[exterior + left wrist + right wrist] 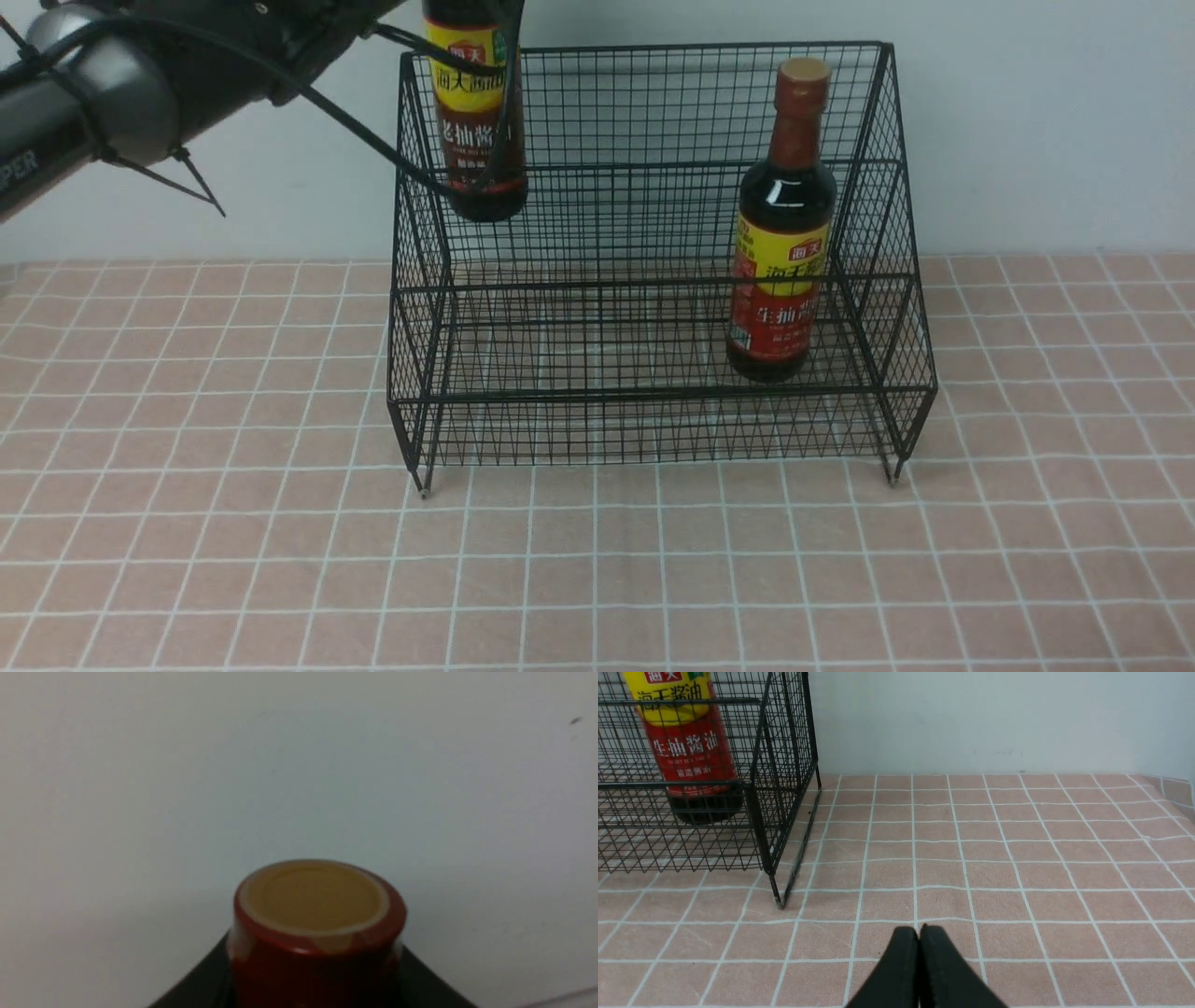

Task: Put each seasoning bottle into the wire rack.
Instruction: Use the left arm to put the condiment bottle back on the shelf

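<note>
- We see the rack (653,429) standing on the pink tiled surface (233,560), close to the pale back wall.
- The red-labelled bottle (782,261) stands upright on the rack's lower front tier, at its right end, just beside the right side wall.
- The brown-labelled bottle (471,112) hangs upright in the air at the rack's left end, its base clear of every shelf; its top is cut off by the edge of the front view.
- The left gripper (315,947) holds this bottle by the neck just under the tan cap, its dark fingers (196,984) part open on either side of it.
- The left arm (93,103) reaches in from the upper left.
- The right gripper (919,938) is fully closed and holds nothing; it hangs low over bare surface, to the right of the rack and apart from it.
</note>
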Robot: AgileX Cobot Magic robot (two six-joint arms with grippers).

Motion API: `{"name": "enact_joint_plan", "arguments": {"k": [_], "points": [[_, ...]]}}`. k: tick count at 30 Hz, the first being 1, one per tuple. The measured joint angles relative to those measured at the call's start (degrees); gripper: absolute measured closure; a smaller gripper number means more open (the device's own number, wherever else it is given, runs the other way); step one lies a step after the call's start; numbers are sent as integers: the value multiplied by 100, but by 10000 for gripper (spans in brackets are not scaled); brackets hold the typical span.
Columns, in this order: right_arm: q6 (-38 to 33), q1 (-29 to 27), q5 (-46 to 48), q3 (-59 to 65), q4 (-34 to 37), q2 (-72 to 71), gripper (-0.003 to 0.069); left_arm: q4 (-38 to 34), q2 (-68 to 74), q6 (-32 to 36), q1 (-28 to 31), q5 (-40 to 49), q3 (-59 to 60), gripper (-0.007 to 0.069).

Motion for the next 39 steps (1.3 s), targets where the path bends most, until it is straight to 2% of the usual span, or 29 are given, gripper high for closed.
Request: {"name": "enact_joint_plan", "arguments": {"k": [4,13,21,30,39], "points": [[0,0,0,0,0,0,671,200,0,-130,-162,520,97,366],[0,-2,0,0,0,0,671,919,114,-175,-455,577,223,366],[0,-2,0,0,0,0,671,929,417,-235,-455,1026,241,366],[0,-2,0,0,0,0,671,951,444,-354,-455,1068,236,366],[0,-2,0,0,0,0,671,1010,444,-979,-455,1020,225,339]]}}
